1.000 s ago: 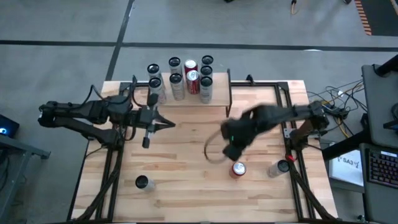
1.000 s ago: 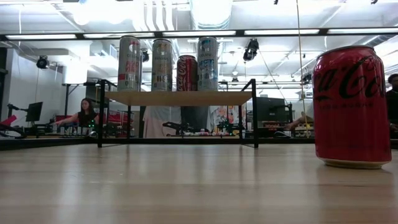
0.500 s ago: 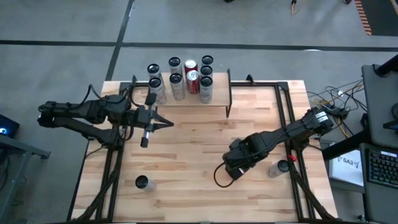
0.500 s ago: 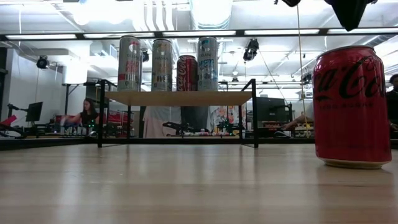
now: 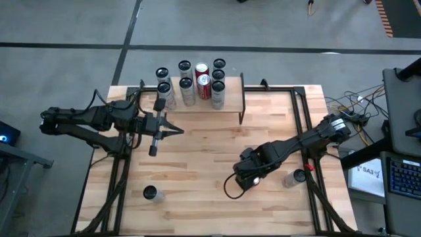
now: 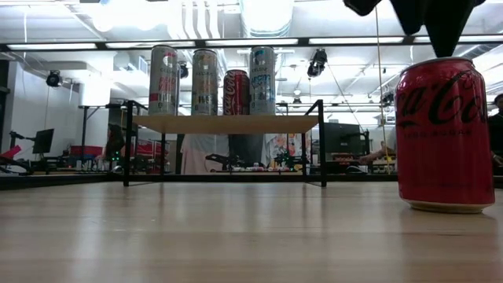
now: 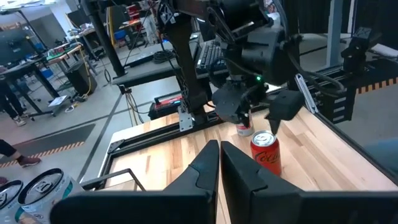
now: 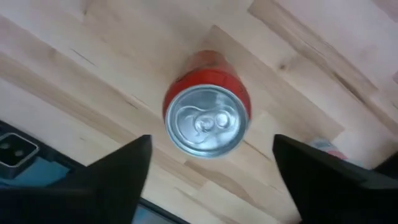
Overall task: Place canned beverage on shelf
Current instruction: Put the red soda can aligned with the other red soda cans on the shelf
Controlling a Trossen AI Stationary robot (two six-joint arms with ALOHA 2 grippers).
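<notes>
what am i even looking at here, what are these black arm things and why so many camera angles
These are two robot arms at a wooden table, each ending in a two-finger gripper. Four cameras film one moment: one overhead, one at table-top height, and one on each arm's wrist.

At the table's far edge stands a small shelf already carrying several cans. The job is to add another.

The right gripper hangs open right above an upright red can, one finger on either side, not gripping it. The low view shows the same can close up, with the dark fingers just over it.

The left gripper is shut, holds nothing and waits near the shelf.

Two more cans are on the table: one near the front left, another beside the right arm.
</notes>
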